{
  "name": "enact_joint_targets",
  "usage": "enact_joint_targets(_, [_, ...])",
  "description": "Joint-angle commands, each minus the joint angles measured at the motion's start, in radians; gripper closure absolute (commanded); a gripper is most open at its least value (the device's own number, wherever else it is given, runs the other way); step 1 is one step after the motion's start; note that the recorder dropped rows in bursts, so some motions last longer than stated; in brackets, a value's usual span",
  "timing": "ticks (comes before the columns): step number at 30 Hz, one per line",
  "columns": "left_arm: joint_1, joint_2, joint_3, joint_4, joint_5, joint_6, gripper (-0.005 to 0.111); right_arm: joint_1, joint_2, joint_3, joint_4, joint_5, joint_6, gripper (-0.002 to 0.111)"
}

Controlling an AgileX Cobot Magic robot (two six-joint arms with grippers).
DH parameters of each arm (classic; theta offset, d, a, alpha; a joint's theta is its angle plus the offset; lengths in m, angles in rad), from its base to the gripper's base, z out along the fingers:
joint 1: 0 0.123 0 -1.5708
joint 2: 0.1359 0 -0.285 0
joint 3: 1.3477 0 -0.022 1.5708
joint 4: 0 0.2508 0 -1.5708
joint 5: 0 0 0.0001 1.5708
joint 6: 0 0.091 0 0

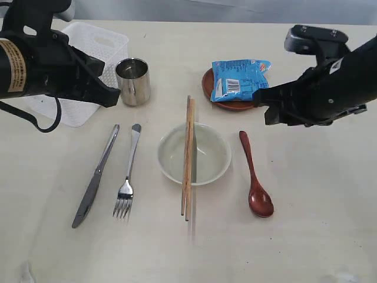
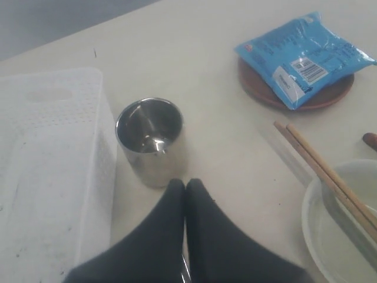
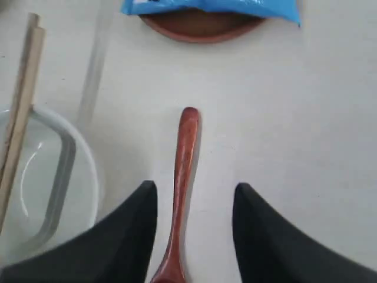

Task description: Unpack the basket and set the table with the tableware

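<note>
The white basket (image 1: 94, 44) stands at the back left of the table (image 1: 306, 236), partly behind my left arm. The tableware is laid out on the table: steel cup (image 1: 133, 81), knife (image 1: 94, 177), fork (image 1: 128, 174), and cream bowl (image 1: 203, 159) with chopsticks (image 1: 188, 156) across it. To their right are the reddish-brown spoon (image 1: 254, 177) and the brown saucer (image 1: 232, 103). My left gripper (image 2: 185, 186) is shut on nothing, just short of the cup (image 2: 150, 141). My right gripper (image 3: 194, 191) is open above the spoon handle (image 3: 185, 153), touching nothing.
A blue snack packet (image 1: 238, 78) lies on the saucer. The basket (image 2: 47, 165) looks empty where its inside shows. Bare tabletop lies along the front edge and at the far right.
</note>
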Motion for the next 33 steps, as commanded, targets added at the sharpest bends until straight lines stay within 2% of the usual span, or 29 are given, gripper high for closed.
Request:
enact_joint_targets(1, [0.002,-0.009,0.005,-0.001,0.007,0.001,0.107,-0.005,-0.165,0.003,-0.027,0.086,-0.154,0.084])
enact_joint_targets(3, [0.002,-0.009,0.005,-0.001,0.007,0.001,0.107,-0.005,-0.250,0.003,-0.027,0.108,-0.162,0.103])
enact_joint_targets(4, [0.002,-0.009,0.005,-0.001,0.007,0.001,0.107,-0.005,-0.284,0.003,-0.019,0.115,-0.156,0.108])
enact_joint_targets(27, [0.002,-0.009,0.005,-0.001,0.007,0.001,0.107,-0.005,-1.116,0.003,-0.013,0.109,-0.157,0.108])
enact_joint_targets(33, [0.002,-0.009,0.005,-0.001,0.007,0.001,0.107,-0.033,-1.269,0.008,-0.135,0.091,-0.157,0.108])
